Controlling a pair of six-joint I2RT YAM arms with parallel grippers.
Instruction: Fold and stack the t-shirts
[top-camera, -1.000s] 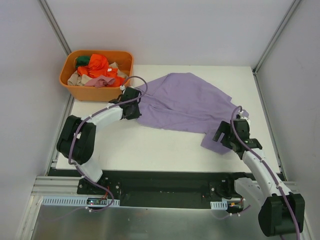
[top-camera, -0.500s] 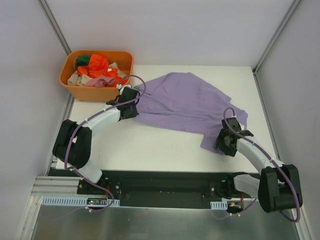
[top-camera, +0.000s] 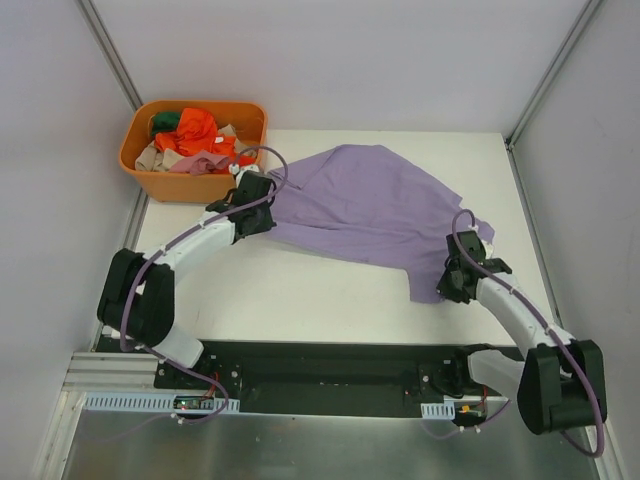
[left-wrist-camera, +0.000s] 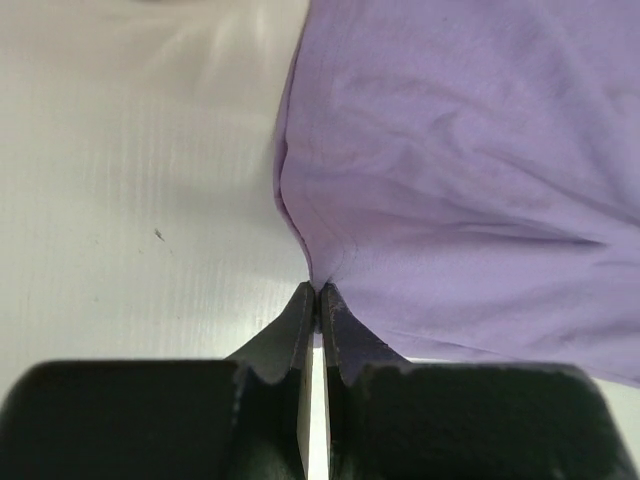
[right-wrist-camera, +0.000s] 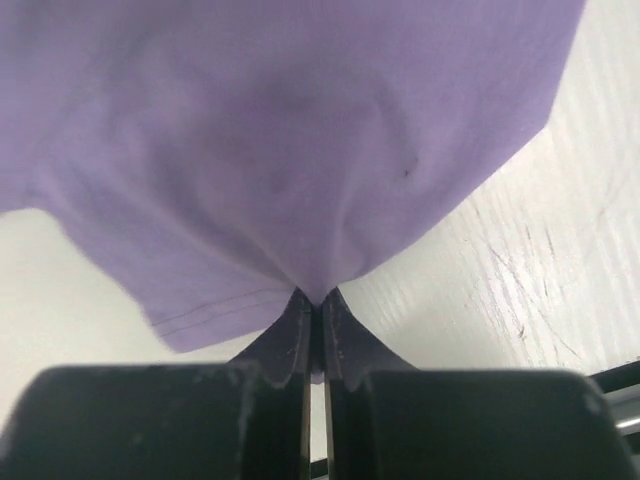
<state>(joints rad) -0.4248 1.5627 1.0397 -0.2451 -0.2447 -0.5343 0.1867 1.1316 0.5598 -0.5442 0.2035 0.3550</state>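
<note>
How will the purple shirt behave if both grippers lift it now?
Probably floppy: the shirt bunches into folds where the left gripper and the right gripper pinch it. Lifted, it would likely sag between them. It seems thin and light: fine creases run across it.

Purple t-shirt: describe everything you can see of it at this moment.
The purple t-shirt is plain lilac cloth with a stitched hem, spread out wrinkled and unfolded across the middle and right of the white table. The left gripper pinches its left edge, and the right gripper its near right corner.
</note>
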